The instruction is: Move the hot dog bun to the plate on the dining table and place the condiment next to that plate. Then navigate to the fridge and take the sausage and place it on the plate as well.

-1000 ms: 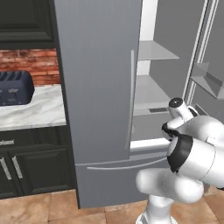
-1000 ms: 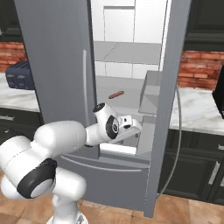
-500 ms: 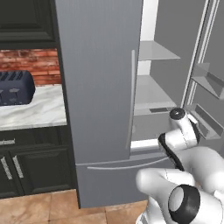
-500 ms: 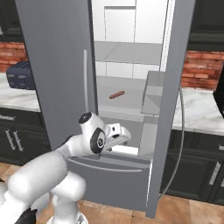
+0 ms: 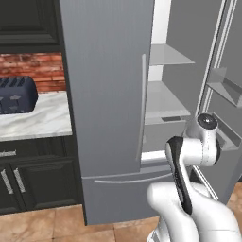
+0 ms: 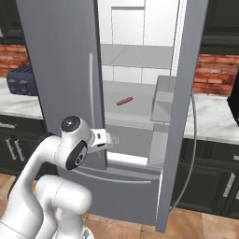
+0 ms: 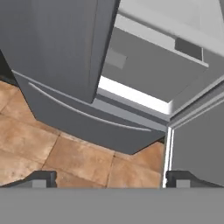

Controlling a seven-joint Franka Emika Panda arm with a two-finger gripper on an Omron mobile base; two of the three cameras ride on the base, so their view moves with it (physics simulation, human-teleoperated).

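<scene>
The gripper point(image 7: 109, 179) is held with its fingertips spread wide and empty in front of the fridge point(image 6: 60, 60), aimed down at the lower drawer front and the tiled floor point(image 7: 39, 144), while the sausage point(image 6: 124, 101) lies well above it on a white shelf point(image 6: 135, 95) inside the open compartment. From this low, tucked pose the reach could go wrong: the hand must be raised and threaded between the closed left door and the open right door point(image 6: 179, 112), so either door edge or the shelf lip could be struck, and so thin a sausage could be nudged deeper instead of caught. The sausage is shown in the right base view, whereas in the left base view that part of the shelf is blocked by the closed door point(image 5: 106, 85) and a dark toaster point(image 5: 16, 94) on the marble counter point(image 5: 33, 120) is seen instead.
</scene>
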